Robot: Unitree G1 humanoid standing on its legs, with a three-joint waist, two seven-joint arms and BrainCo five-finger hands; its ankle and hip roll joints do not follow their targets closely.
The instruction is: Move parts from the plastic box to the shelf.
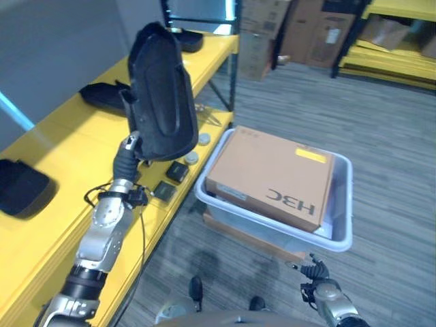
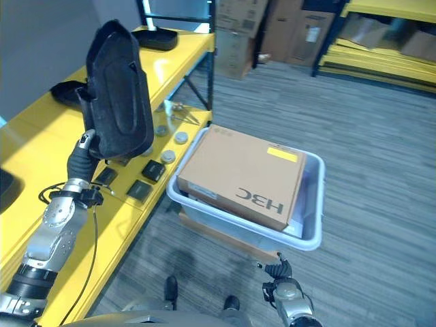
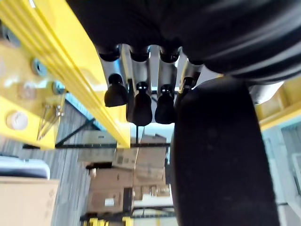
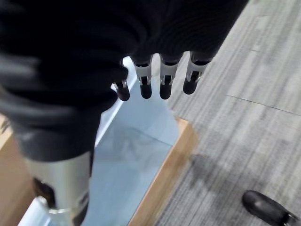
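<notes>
My left hand (image 1: 129, 151) is shut on the lower end of a large black moulded part (image 1: 160, 95), holding it upright over the front of the yellow shelf (image 1: 61, 150). In the left wrist view the fingers (image 3: 136, 101) curl against the part (image 3: 221, 155). The pale plastic box (image 1: 343, 228) stands on the floor beside the shelf, with a brown cardboard carton (image 1: 272, 174) lying in it. My right hand (image 1: 317, 281) hangs low in front of the box; its fingers (image 4: 162, 82) are relaxed and hold nothing.
More black parts lie on the shelf, at the left (image 1: 20, 187), in the middle (image 1: 102, 95) and at the far end (image 1: 187, 41). Small discs (image 1: 193, 157) and black squares (image 1: 177, 171) sit on its lower board. A wooden board (image 1: 238, 231) is under the box. Cartons (image 1: 320, 30) stand at the back.
</notes>
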